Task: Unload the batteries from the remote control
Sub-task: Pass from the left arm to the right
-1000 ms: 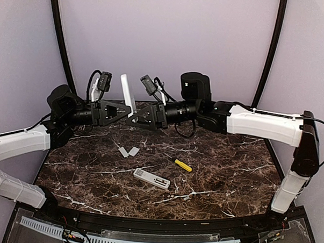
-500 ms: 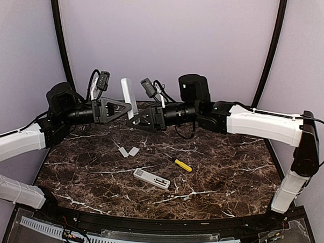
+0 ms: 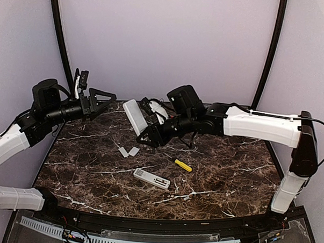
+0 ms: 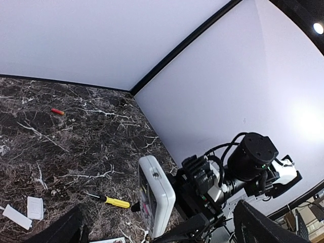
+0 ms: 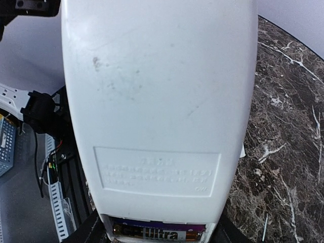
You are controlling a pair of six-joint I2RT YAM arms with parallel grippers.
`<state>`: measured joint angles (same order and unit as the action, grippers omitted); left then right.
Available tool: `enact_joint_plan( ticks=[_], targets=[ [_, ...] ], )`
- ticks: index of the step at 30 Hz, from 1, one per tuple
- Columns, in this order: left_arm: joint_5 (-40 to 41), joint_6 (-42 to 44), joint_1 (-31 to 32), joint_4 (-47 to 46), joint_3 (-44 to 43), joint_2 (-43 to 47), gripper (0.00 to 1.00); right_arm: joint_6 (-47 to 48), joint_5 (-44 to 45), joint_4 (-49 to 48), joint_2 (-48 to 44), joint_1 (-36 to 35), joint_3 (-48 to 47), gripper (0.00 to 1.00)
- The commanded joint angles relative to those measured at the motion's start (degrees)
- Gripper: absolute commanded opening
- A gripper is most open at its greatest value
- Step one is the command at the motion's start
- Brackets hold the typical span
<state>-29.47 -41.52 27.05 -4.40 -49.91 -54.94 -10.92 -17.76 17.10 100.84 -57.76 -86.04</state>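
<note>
Marble table [image 3: 229, 178], lilac walls [image 3: 165, 41], remote [image 3: 134, 116] aloft

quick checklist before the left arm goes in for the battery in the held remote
1. Hold on the white plastic remote: ok. The right gripper has its jaws shut on the lower end.
2. Battery exposed: ok. A gold-and-purple cylindrical battery shows at the open end in the right wrist view.
3. Left gripper free: ok. Its jaws are open and empty.
4. Left gripper lined up with the remote: not ok. It is well off to the left.
5. Number of cells inside: cannot tell. Only one edge shows.
</note>
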Motion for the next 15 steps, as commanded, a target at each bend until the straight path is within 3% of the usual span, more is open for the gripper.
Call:
enact_joint_plan(
  ticks=[1,5,15],
  targets=[
    [1.0,-3.7,-1.1,8.1,-4.1,-2.9,0.99,4.9,7.8,2.8,1.2,-1.8,-1.9,0.31],
    [-0.5,-3.7,-1.1,11.4,-6.0,-6.6,0.94,6.5,10.4,4.0,2.6,-2.8,-2.4,0.31],
    [-6.6,-3.7,-1.1,13.4,-7.6,-13.3,0.60,9.9,14.6,6.7,4.4,-3.9,-3.2,0.31]
  ],
)
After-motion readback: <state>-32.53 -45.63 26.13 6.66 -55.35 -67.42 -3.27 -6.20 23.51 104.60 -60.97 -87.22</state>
